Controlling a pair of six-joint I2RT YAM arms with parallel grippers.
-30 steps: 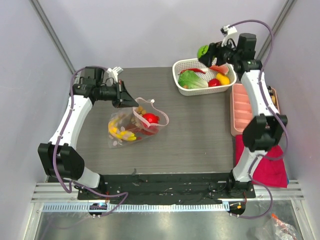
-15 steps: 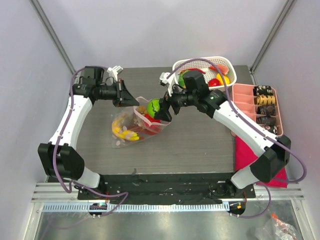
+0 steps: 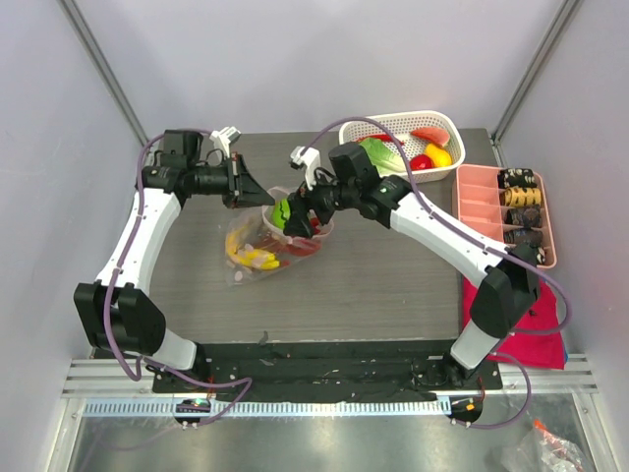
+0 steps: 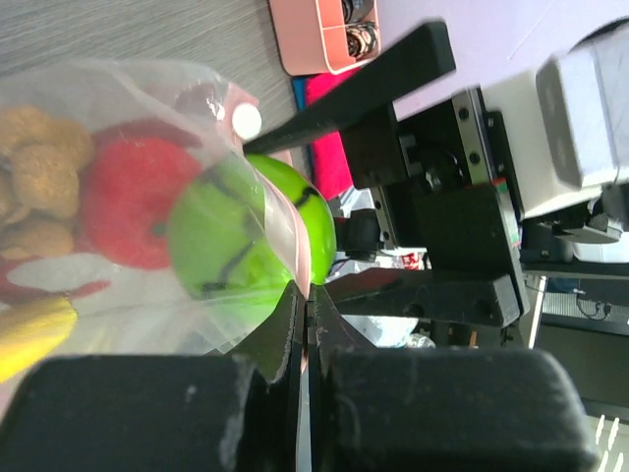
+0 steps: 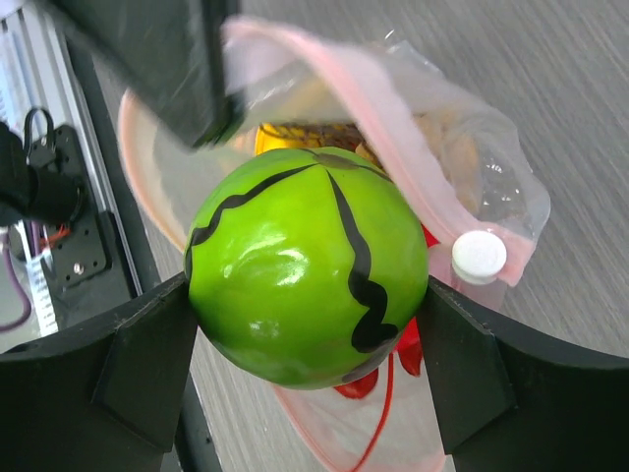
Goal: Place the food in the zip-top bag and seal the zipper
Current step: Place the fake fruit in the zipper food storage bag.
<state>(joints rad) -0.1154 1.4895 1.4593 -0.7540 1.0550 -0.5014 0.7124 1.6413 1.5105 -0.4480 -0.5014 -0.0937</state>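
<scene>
The right gripper point(image 5: 305, 295), spread wide around the green round fruit point(image 5: 295, 246), has swung over from the white basket point(image 3: 398, 115) to the mouth of the zip-top bag point(image 3: 241, 270) (its rim pinched tight in the left gripper point(image 4: 305, 324)), so a drop looks next.

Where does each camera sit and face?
Top external: above and behind, facing down on the grey table; left arm, right arm show.
Left wrist: on that wrist, faces along the left gripper, shut on the clear floppy plastic zip-top bag.
Right wrist: on that wrist, faces down past the right gripper holding the round green black-striped toy fruit.
All share fruit and bag.
</scene>
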